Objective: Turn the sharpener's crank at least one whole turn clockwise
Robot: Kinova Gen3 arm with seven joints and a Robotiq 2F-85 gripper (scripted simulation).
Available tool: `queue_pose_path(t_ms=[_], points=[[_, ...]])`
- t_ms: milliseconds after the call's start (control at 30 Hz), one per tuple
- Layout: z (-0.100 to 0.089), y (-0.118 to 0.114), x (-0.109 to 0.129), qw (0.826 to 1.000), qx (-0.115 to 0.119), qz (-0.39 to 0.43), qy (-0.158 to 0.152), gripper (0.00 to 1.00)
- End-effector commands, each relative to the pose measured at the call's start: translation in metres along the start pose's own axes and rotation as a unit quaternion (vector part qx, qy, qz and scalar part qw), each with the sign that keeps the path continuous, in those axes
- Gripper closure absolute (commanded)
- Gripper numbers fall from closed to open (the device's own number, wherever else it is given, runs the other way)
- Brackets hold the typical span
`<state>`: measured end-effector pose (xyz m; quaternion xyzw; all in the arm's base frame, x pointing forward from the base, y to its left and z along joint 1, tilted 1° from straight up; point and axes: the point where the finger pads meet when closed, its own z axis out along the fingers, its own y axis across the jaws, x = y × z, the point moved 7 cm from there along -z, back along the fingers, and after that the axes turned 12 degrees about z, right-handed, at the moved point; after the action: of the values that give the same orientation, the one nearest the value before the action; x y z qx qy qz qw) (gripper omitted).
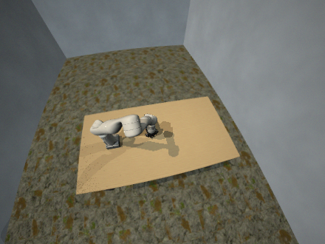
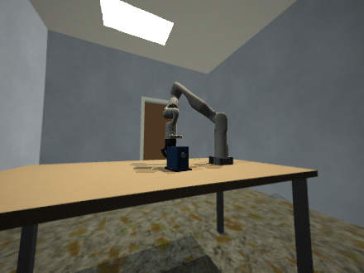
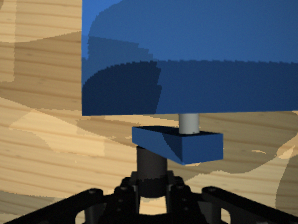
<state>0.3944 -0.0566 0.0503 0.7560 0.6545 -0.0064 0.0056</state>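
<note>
The blue pencil sharpener [image 3: 190, 55] fills the top of the wrist view. A grey shaft [image 3: 189, 123] comes out of it and carries the blue crank arm [image 3: 177, 143], which lies tilted. The dark knob [image 3: 151, 167] stands out from the crank arm's left end toward the camera. My gripper [image 3: 152, 182] is shut on the knob, its black fingers at the bottom edge. In the exterior view the sharpener [image 2: 178, 158] stands on the table with the gripper [image 2: 166, 150] behind its far side. In the top view the arm hides the sharpener, and the gripper [image 1: 151, 131] is low over the table.
The arm's base [image 2: 220, 160] stands on the wooden table [image 2: 124, 178] to the right of the sharpener. A brown door [image 2: 154, 130] is in the wall behind. The table sits on a mottled floor between grey walls.
</note>
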Motion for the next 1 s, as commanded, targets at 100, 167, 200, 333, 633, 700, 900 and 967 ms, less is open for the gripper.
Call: queue_pose_path(t_ms=[100,167,200,333,633,700,900,967], points=[[-0.008,-0.013,-0.003,1.0,0.0,-0.001,0.0,1.0],[-0.012,-0.017,-0.004,1.0,0.0,-0.001,0.0,1.0],[-0.014,-0.019,-0.004,1.0,0.0,-0.001,0.0,1.0],[-0.019,-0.022,-0.005,1.0,0.0,-0.001,0.0,1.0],[-0.038,-0.03,-0.006,1.0,0.0,-0.001,0.0,1.0],[-0.041,-0.03,-0.007,1.0,0.0,-0.001,0.0,1.0],[-0.046,-0.03,-0.007,1.0,0.0,-0.001,0.0,1.0],[-0.047,-0.03,-0.007,1.0,0.0,-0.001,0.0,1.0]])
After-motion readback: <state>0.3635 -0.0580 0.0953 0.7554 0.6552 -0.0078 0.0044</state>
